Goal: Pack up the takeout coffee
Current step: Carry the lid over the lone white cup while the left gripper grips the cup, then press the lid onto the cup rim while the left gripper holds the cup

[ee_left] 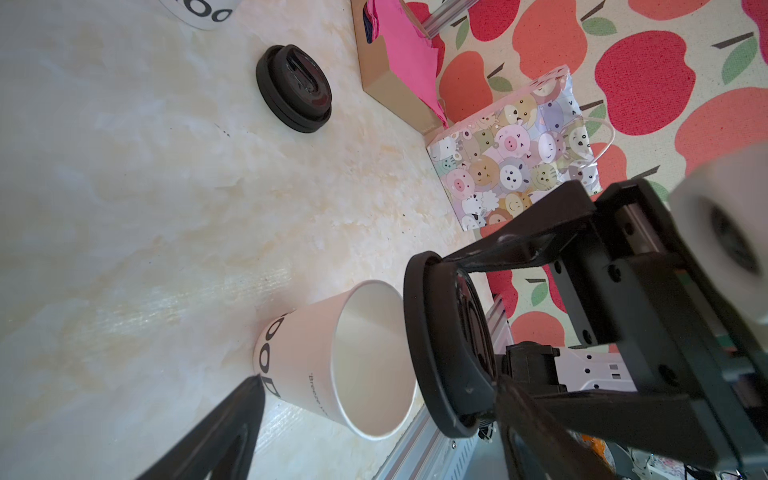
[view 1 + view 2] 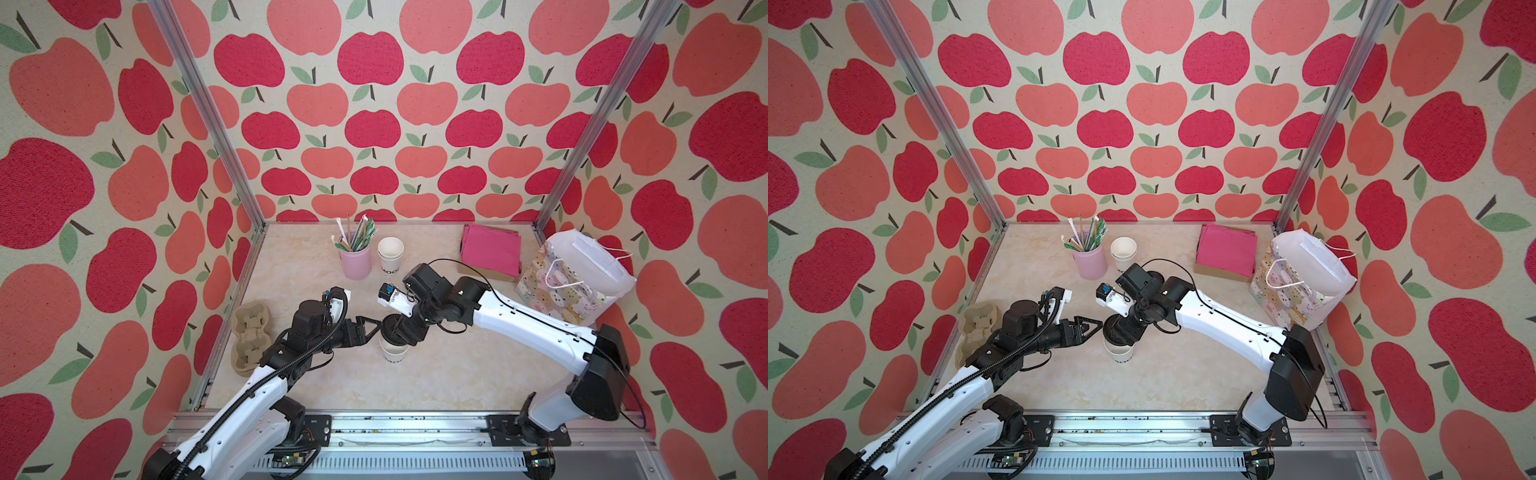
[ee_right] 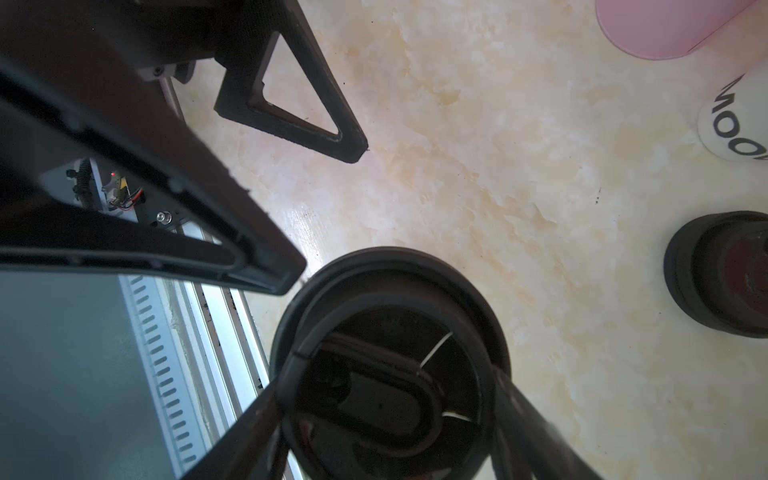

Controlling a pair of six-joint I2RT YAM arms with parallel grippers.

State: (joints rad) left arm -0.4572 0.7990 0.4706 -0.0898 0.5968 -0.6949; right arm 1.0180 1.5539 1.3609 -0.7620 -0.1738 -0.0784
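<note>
The white paper cup [image 2: 395,357] [image 2: 1120,354] [image 1: 316,357] with black lettering stands upright on the table's front middle. Its mouth is uncovered. My right gripper [image 2: 395,328] [image 3: 386,415] is shut on the round black lid [image 2: 390,326] [image 2: 1115,328] [image 1: 444,353] [image 3: 390,353]. It holds the lid just over the cup's mouth, and the left wrist view shows a gap between them. My left gripper [image 2: 374,332] [image 1: 380,382] is open, with one finger [image 1: 232,424] well above the table and the other past the lid. In the right wrist view the lid hides the cup.
Another black lid lies on the table behind the cup. A stack of white cups [image 2: 390,255] and a pink cup of straws [image 2: 355,257] stand at the back. A box of pink napkins [image 2: 492,251] and a patterned gift bag [image 2: 577,278] are at the right, a cardboard cup carrier [image 2: 249,340] at the left.
</note>
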